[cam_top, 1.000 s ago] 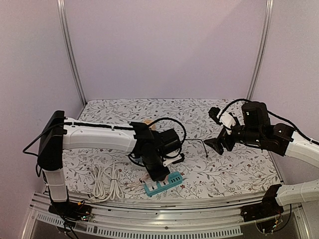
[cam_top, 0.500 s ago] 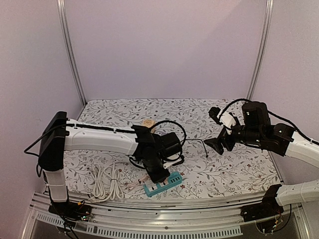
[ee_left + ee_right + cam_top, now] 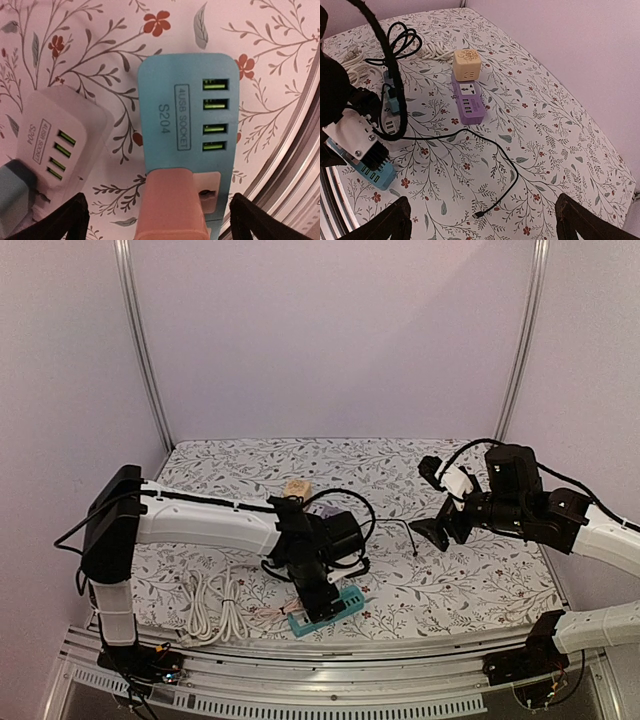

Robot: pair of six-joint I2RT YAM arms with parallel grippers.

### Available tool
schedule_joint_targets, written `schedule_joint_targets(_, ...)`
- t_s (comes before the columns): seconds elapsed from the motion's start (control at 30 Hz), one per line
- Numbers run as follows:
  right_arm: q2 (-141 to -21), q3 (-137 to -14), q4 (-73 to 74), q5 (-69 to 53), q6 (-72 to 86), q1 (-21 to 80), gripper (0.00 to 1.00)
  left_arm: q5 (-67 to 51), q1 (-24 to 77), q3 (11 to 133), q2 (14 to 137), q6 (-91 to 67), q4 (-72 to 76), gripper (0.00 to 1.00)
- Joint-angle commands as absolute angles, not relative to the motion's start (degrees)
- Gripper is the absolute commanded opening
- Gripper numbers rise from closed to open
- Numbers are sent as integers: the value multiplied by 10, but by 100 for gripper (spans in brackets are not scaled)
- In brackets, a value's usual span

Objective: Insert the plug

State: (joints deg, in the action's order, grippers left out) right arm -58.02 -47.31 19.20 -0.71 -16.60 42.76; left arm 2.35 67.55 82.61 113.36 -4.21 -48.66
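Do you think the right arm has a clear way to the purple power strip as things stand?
Probably yes: the purple power strip lies, with a beige plug on it, ahead of the open right gripper, with only a thin black cable lying flat between them.

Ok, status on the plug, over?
Left gripper open, straddling pink plug, no contact. Right gripper open, hovering away. Plug looks seated in blue power strip. White strip alongside, not blocking.
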Motion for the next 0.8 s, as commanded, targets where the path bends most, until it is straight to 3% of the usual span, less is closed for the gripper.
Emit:
schedule_joint_targets(0.0,-574,-469,189,-5,-164,430,99,44,685,831,1144,6,-512,99)
schedule_joint_targets(0.4,-565,-503,205,-3,-151,429,99,73,686,978,1109,166,-542,99)
schedule_joint_targets(0.53,-576,-531,204,75,-112,426,99,85,680,1025,1075,186,-551,99)
schedule_joint_targets(0.63,-596,-554,211,135,-47,386,99,104,637,1068,1035,174,-551,99)
schedule_joint_targets(0.77,-606,-560,208,115,60,286,99,149,539,1061,970,160,-521,100)
